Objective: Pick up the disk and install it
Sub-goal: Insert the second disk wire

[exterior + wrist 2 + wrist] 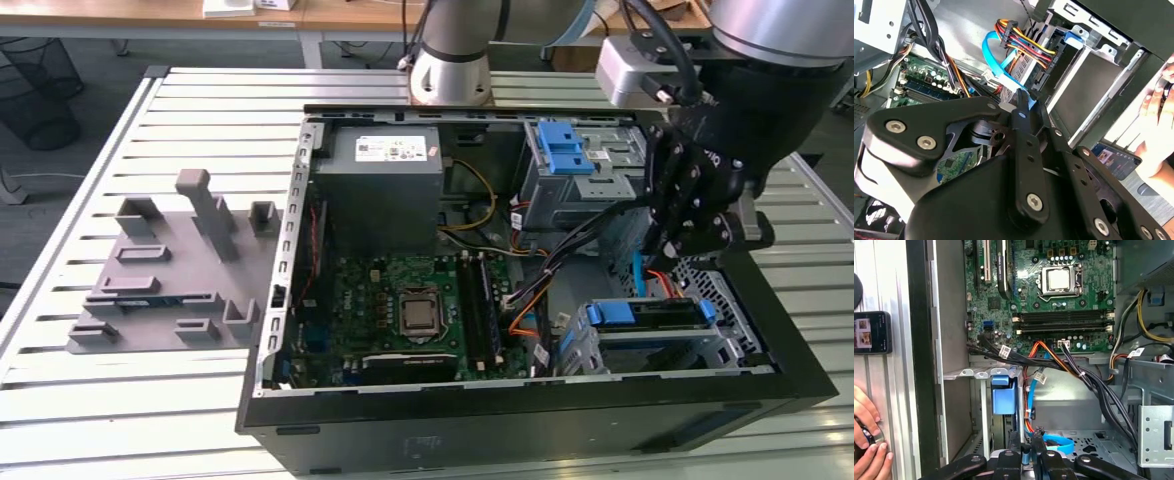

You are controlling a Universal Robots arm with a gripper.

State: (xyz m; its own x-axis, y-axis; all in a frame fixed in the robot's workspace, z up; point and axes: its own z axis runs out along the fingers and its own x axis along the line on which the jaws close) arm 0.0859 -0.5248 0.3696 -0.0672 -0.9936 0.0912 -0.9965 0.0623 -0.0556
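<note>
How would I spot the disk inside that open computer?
Look into the open computer case, at the corner bay on the exterior view's right, below the black gripper. The disk lies flat there. Its bright blue frame fronts a dark slab, unlike the caged blue latch higher in that view.

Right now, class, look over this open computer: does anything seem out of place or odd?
A hand lies beside the case, near a phone, while the gripper is inside the case. A person that close to it looks out of place. Nothing appears spilled or broken.
</note>
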